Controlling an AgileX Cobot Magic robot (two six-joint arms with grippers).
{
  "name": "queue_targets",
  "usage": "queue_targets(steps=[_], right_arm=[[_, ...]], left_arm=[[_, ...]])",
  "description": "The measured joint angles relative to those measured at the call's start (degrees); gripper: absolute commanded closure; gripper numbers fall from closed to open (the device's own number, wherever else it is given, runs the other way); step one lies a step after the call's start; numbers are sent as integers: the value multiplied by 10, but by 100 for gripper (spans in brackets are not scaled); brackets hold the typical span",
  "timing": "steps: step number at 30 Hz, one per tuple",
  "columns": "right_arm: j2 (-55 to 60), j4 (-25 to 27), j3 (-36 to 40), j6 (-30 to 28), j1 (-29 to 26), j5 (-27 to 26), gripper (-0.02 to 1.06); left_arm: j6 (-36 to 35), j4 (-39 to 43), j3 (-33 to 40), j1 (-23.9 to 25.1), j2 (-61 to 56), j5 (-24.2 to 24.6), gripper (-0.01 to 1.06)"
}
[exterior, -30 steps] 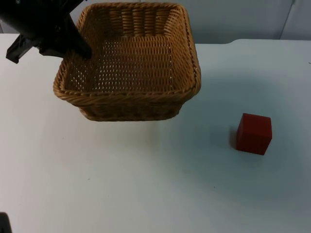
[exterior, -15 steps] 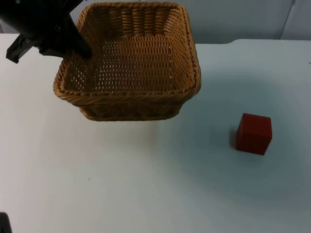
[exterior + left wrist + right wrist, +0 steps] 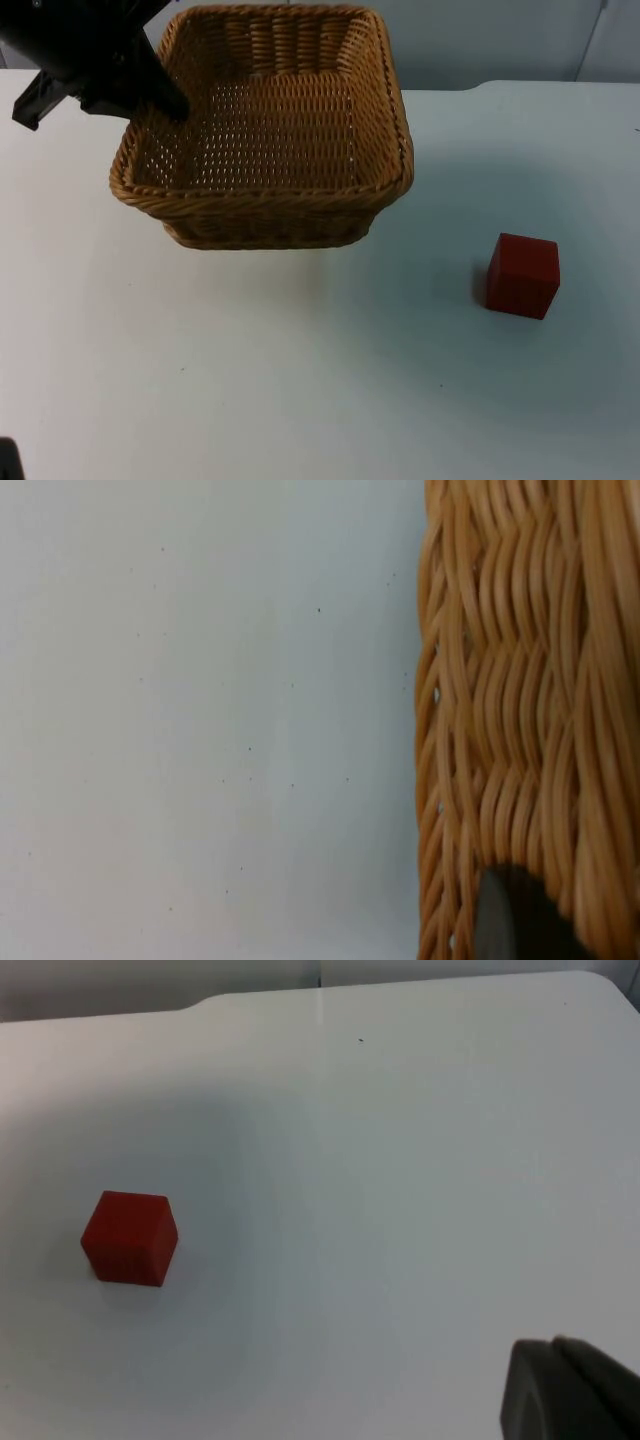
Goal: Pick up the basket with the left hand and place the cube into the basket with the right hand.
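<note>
1. On the white table [image 3: 250,380] I see one square wicker basket [image 3: 265,130], tan and openly woven, and one matte red cube [image 3: 523,275] well apart from it.
2. My left gripper [image 3: 160,100] is clamped on the basket's rim, holding it off the table; a black fingertip [image 3: 510,920] presses the weave.
3. My right gripper waits away from the cube; I cannot tell its opening.
4. Nothing has shifted since a second ago.

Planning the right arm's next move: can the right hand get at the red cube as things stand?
Probably yes: the red cube sits alone on the white table, apart from the woven wicker basket, with nothing around it.
</note>
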Motion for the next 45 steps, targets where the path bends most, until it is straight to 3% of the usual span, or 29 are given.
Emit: queue_targets(steps=[19,24,25,27,28,29,32,33,34,36,38,42,43,45], right_arm=[[1,29,0,-9,0,-1,105],[85,36,0,-32,0,1,102],[120,38,0,-36,0,-2,98],[227,51,-7,-48,0,-11,81],[227,51,-7,-48,0,-11,70],[241,57,-10,-51,0,-13,70],[377,74,-42,-77,0,-30,28],[377,74,-42,-77,0,-30,19],[404,74,-50,-81,0,-39,19],[461,84,-68,-85,0,-66,6],[488,95,-76,-86,0,-87,5],[609,192,-104,-137,0,-185,5],[609,192,-104,-137,0,-185,5],[668,247,-123,-168,0,-210,5]], left_arm=[[0,0,0,0,0,0,105],[0,0,0,0,0,0,105],[0,0,0,0,0,0,105],[0,0,0,0,0,0,105],[0,0,0,0,0,0,105],[0,0,0,0,0,0,105],[0,0,0,0,0,0,105],[0,0,0,0,0,0,105],[0,0,0,0,0,0,105],[0,0,0,0,0,0,105],[0,0,0,0,0,0,105],[0,0,0,0,0,0,105],[0,0,0,0,0,0,105],[0,0,0,0,0,0,105]])
